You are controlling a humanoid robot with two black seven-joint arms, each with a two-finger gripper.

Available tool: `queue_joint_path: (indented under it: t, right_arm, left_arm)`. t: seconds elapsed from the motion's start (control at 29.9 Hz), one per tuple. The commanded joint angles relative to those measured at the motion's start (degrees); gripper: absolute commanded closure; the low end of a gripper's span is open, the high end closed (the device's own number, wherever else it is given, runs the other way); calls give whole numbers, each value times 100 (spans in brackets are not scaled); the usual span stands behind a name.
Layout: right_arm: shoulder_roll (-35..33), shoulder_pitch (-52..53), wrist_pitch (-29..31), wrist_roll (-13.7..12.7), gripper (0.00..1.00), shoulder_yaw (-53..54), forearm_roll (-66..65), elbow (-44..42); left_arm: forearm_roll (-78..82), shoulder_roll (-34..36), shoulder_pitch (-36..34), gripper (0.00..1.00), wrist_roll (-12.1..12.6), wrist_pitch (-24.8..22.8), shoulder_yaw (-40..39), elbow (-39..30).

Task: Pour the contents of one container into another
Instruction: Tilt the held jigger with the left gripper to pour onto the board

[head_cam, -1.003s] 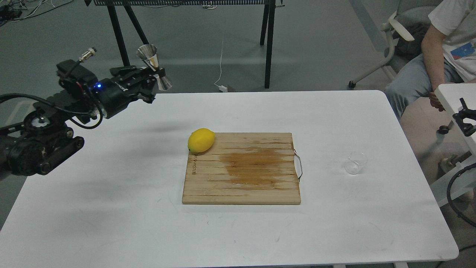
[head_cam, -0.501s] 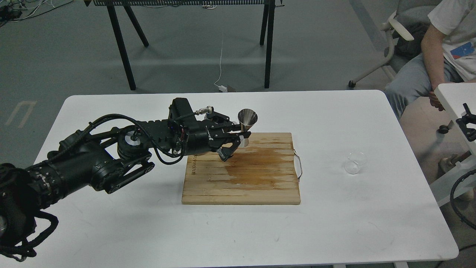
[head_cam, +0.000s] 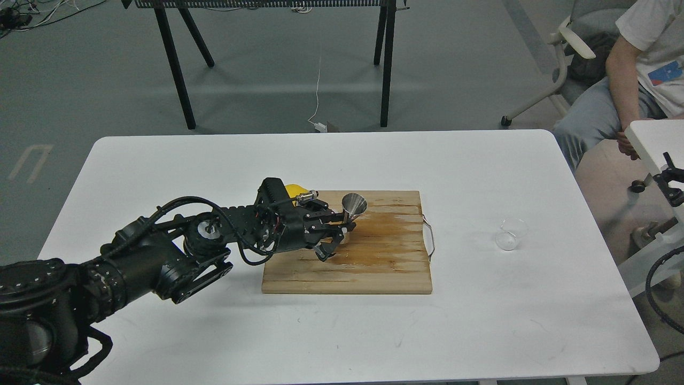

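My left gripper (head_cam: pixel 344 224) is shut on the steel jigger (head_cam: pixel 353 207), which stands upright with its open cone facing up, low over the wooden cutting board (head_cam: pixel 374 262) near its middle. Its lower cone is hidden behind my fingers. The small clear glass cup (head_cam: pixel 510 233) rests on the white table to the right of the board, well apart from the jigger. My right gripper is only partly in view, at the right edge.
A yellow lemon (head_cam: pixel 293 191) sits at the board's far-left corner, mostly hidden behind my left arm. The board has a metal handle (head_cam: pixel 429 238) on its right side and a dark wet stain. A seated person (head_cam: pixel 636 69) is at the far right.
My left arm has swung from the table's far-left corner to the board, carrying the jigger, and has lowered it toward the board surface. The glass cup has not moved.
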Motion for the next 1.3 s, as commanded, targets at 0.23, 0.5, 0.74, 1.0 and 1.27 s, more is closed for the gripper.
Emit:
queue_joint_path:
  t: [0.23,0.5,0.74,1.0,1.27]
  right_arm:
    - [32,3,0,-1,1,7,0,6]
    - [32,3,0,-1,1,7,0,6]
    - [32,3,0,-1,1,-2,0,-2]
    - [49,-6,0,-1,1,-2,0,6]
    - [49,-6,0,-1,1,7,0,-2]
  left_arm:
    - [-1,-324,-1,91,43,77,13,403]
    - [-1,-359,8,79,52,112,13,404]
    - [-1,-350,17,77,43,112,13,404]
    - [-1,-350,17,75,43,121,13,404]
    - [-1,-350,35,74,43,147,13,404]
